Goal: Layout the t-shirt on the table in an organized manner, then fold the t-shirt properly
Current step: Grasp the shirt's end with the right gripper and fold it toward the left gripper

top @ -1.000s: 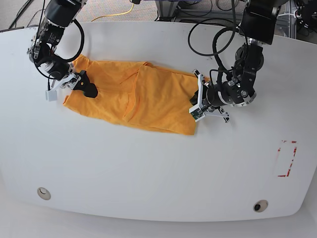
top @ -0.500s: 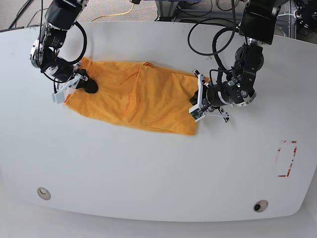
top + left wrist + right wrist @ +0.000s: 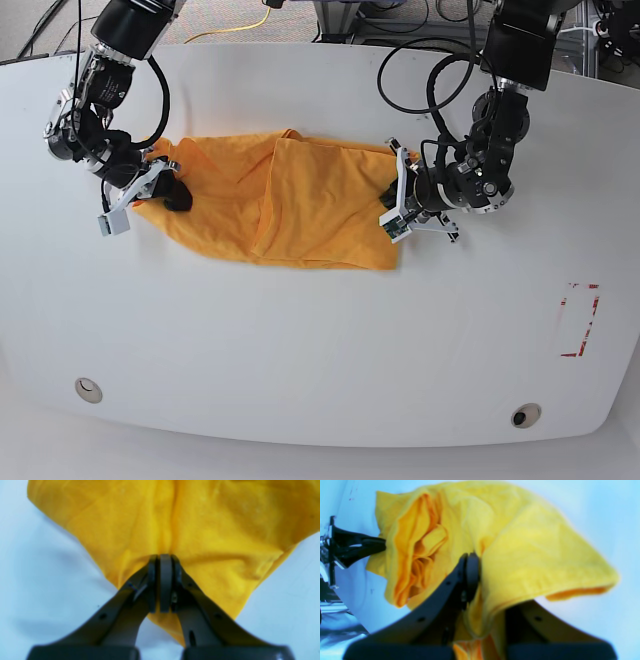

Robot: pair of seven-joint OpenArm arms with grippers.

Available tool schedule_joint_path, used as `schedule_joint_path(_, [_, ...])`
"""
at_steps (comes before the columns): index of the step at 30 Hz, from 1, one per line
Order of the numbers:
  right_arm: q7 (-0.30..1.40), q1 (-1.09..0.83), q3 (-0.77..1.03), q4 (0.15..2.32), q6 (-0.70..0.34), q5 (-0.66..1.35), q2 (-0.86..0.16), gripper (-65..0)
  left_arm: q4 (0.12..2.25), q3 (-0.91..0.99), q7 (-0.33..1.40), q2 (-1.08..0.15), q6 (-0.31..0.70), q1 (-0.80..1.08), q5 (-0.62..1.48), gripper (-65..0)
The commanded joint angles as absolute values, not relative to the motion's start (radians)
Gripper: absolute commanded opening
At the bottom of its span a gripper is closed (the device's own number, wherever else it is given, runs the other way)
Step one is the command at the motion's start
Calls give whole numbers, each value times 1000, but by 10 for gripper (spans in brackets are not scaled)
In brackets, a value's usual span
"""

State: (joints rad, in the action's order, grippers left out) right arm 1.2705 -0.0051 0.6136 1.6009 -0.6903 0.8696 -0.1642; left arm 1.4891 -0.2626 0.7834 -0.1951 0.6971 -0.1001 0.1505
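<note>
The orange-yellow t-shirt [image 3: 290,205] lies stretched across the white table [image 3: 300,340], with a fold running down its middle. At the shirt's left end my right gripper [image 3: 178,195] is shut on the t-shirt. In the right wrist view its closed tips [image 3: 471,560] pinch bunched cloth [image 3: 520,555] that drapes over one finger. My left gripper [image 3: 392,207] is shut on the shirt's right edge. Seen from the left wrist, its tips [image 3: 162,558] clamp a pinch of the fabric [image 3: 212,525]. The black line drawing does not show.
A red-tape rectangle [image 3: 580,320] marks the table at the right. Two round grommets [image 3: 88,390] [image 3: 525,414] sit near the front edge. Black cables [image 3: 420,80] loop over the table's back by the left arm. Bare white tabletop spreads in front of the shirt.
My right gripper has shut on the shirt's left end and begun to lift it a little. The left gripper kept its grip and barely moved.
</note>
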Motion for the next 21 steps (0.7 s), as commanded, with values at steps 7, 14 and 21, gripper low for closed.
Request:
schedule_joint_path(7, [1336, 15, 601, 1801, -694, 897, -59, -650, 1495, -260, 776, -199, 698, -117, 151, -650])
schedule_joint_path(14, [1336, 18, 424, 1882, -624, 895, -16, -650, 1495, -260, 776, -199, 698, -117, 151, -650])
schedule_joint_path(21, [1328, 61, 317, 1880, -576, 875, 41, -650, 1495, -260, 776, -199, 698, -117, 151, -650])
